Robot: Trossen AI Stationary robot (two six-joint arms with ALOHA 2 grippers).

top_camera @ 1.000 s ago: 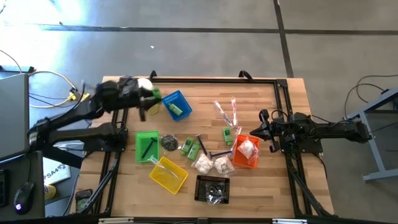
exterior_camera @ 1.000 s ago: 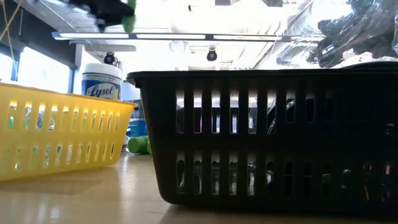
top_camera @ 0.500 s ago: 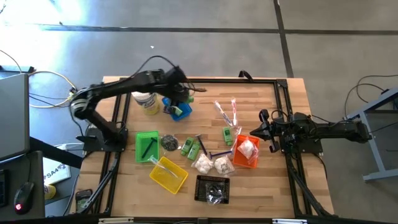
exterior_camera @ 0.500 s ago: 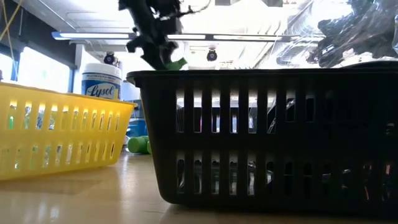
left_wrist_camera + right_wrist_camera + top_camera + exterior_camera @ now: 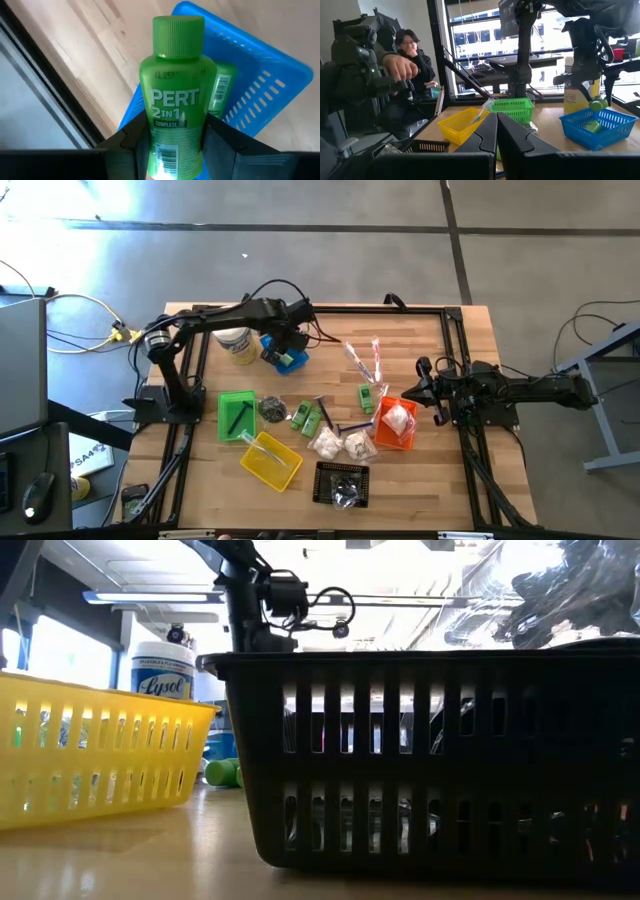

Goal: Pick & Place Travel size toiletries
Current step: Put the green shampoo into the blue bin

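Left gripper (image 5: 172,145) pinches bottle (image 5: 176,100) over blue basket (image 5: 260,90).
Rigid, likely light, slick plastic; the mid-body hold suits. Right gripper (image 5: 496,135) pressed together, idle.

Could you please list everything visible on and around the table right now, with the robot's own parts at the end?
Green bottles: one held over the blue basket, one lying inside it, more loose mid-table.
Blue basket: one, far left of table.
White jar, yellow label: one, beside the blue basket.
Green basket: one, holding a black razor.
Yellow basket: one, front left.
Black basket: one, front centre, clear wrappers inside.
Orange basket: one, holding a white packet.
White packets: several loose, mid-table.
Clear-wrapped sticks: a few, far centre.
Person: one, seated beyond the table.
Left gripper: shut on the held green bottle.
Right gripper: shut, waiting beside the orange basket.
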